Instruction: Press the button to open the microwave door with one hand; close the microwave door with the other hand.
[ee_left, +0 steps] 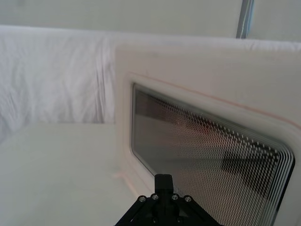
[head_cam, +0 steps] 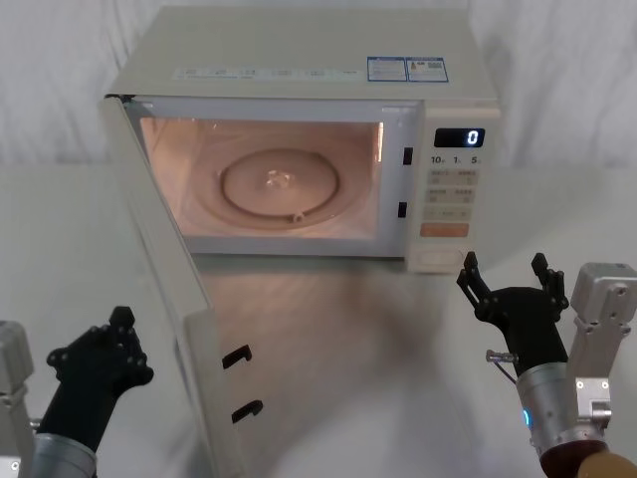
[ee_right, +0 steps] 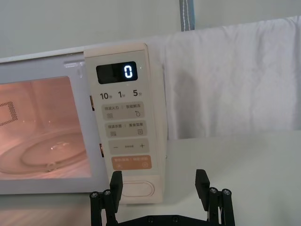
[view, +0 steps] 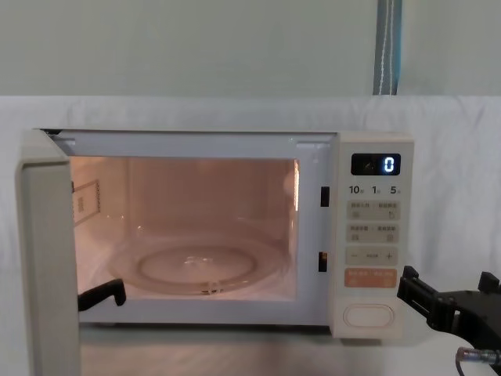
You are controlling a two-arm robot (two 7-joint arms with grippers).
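Right end effector (head_cam: 505,272) spread before button (head_cam: 438,260)

— What is carrying everything here?
— A flat white counter (head_cam: 328,329), with white cloth hanging behind it.
— And what is sitting directly on it?
— A boxy cream microwave oven (head_cam: 299,70), standing toward the back, its cavity glowing warm orange.

The microwave door (head_cam: 164,289) looks like smooth cream plastic, and its window (ee_left: 207,155) is shiny with a net of tiny dots. Inside the microwave, the round plate (head_cam: 281,185) looks like clear glass. Behind the microwave hangs soft, wrinkly white cloth (ee_right: 230,75).
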